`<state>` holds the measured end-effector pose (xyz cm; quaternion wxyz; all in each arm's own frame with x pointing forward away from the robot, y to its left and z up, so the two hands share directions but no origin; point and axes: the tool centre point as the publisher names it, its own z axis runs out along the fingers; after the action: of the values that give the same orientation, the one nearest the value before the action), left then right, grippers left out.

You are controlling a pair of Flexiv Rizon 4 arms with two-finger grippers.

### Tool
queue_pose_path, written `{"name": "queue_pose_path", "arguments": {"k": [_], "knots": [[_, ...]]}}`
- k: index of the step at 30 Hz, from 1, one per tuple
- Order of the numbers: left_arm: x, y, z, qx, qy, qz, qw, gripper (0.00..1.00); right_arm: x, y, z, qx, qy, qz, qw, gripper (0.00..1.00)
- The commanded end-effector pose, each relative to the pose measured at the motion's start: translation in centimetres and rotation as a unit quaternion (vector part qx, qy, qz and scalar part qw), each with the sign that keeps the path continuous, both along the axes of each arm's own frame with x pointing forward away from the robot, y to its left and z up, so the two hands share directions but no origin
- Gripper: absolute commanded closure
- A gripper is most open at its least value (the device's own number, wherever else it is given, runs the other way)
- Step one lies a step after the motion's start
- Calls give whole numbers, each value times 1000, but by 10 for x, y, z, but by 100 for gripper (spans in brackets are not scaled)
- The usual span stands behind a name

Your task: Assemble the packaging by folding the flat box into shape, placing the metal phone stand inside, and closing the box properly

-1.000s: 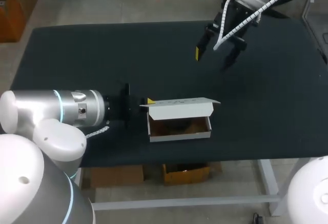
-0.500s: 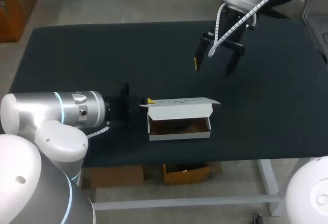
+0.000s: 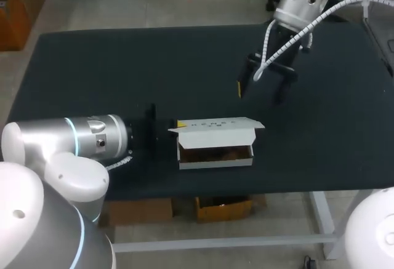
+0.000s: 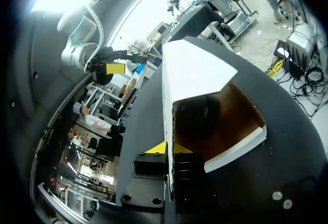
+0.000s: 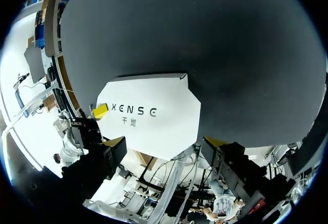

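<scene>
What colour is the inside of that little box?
The box is brown inside and white outside; the left wrist view shows it best.

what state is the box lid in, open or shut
Open. The lid of the white box stands raised, its brown inside showing beneath; the left wrist view sees a dark thing in there.

The white cardboard box (image 3: 215, 135) is brown inside, with dark lettering on its lid. Under it lies the flat black table (image 3: 92, 66). Beyond it, my black right gripper (image 3: 260, 94) is yellow-tipped.
</scene>
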<state>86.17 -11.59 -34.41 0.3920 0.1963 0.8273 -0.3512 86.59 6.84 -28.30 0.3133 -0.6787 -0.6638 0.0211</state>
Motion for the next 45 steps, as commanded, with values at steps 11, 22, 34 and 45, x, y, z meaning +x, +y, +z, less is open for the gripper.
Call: {"name": "queue_pose_path", "arguments": {"k": [11, 22, 34, 45], "knots": [[-5, -6, -9, 0, -11, 2, 1000, 100, -18, 0, -23, 23, -28, -14, 999, 53], [-7, -7, -12, 0, -18, 1, 1000, 100, -24, 6, -32, 22, -29, -5, 999, 55], [-9, -6, -14, -8, -25, -2, 1000, 100, -30, 12, -39, -8, -39, -1, 999, 59], [-8, -5, -17, -13, -27, -3, 1000, 100, -33, 12, -50, -14, -34, -7, 999, 65]]}}
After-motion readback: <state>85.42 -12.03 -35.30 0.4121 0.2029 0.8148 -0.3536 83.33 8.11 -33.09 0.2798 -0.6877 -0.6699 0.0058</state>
